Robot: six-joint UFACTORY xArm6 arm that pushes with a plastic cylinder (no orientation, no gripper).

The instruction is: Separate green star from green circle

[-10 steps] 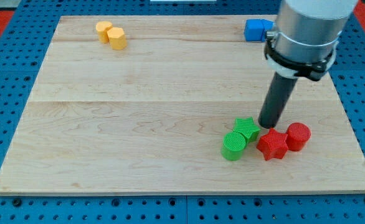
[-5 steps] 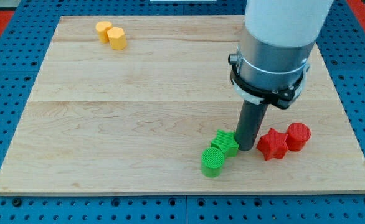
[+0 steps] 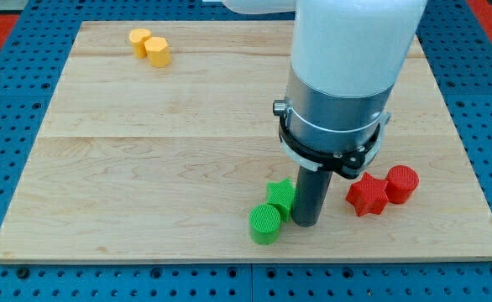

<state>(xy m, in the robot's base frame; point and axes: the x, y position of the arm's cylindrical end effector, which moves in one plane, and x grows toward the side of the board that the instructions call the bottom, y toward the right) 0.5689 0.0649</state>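
The green star (image 3: pixel 280 196) lies near the board's bottom edge, partly hidden by my rod. The green circle (image 3: pixel 265 224) sits just below and left of it, touching it. My tip (image 3: pixel 305 223) rests on the board against the star's right side, to the right of the circle.
A red star (image 3: pixel 367 195) and a red circle (image 3: pixel 401 184) sit together to the right of my tip. Two yellow blocks (image 3: pixel 150 45) lie at the top left. The wooden board (image 3: pixel 145 151) ends just below the green circle. The arm's body hides the top right.
My tip has moved left and down, pushing the green star and green circle together to the left, away from the red blocks. The blue block is now hidden behind the arm.
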